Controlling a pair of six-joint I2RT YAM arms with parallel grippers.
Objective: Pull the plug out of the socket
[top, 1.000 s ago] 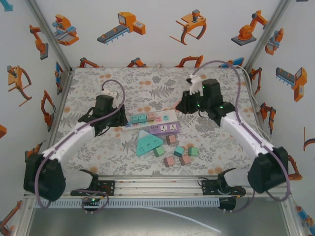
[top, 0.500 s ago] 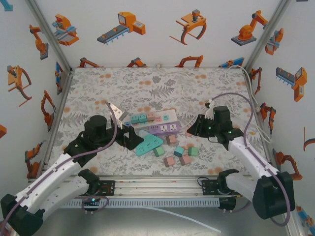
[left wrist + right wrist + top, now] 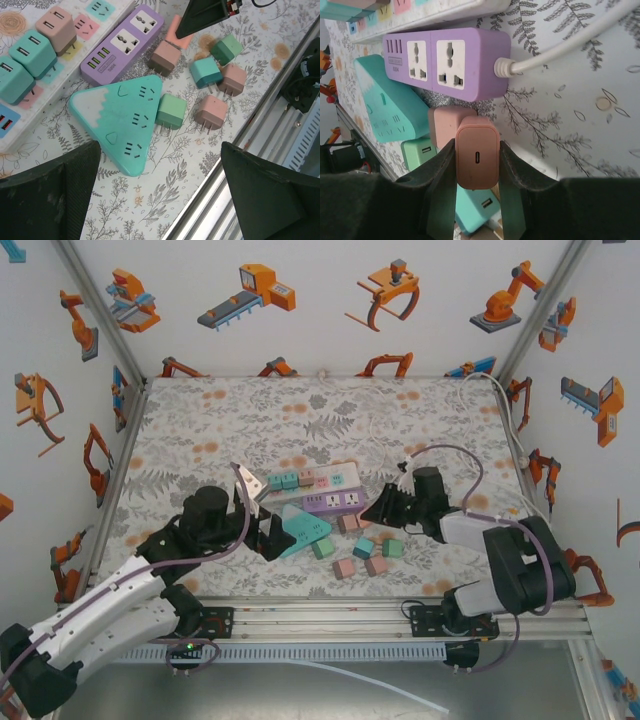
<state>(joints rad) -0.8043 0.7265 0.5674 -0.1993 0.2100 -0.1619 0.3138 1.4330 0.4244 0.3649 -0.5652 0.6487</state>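
Note:
My right gripper [image 3: 477, 165] is shut on a salmon plug [image 3: 477, 152], held just above the mat beside the purple socket strip [image 3: 445, 62], whose sockets hold nothing. In the top view the right gripper [image 3: 375, 512] sits low by the loose plugs [image 3: 365, 555]. My left gripper [image 3: 160, 200] stands wide open, nothing between its fingers, hovering near the teal triangular socket [image 3: 122, 122]. Teal plugs [image 3: 30, 52] and a pink plug [image 3: 57, 27] sit in the white socket strip [image 3: 335, 475].
Several loose plugs lie right of the triangle, among them a green plug [image 3: 171, 111] against its edge. A white cable [image 3: 570, 45] runs from the purple strip. The metal rail [image 3: 260, 145] borders the mat's near edge.
The left gripper moved a little toward the near side and to the right. The left gripper opened wide. The right gripper came down beside the loose plugs.

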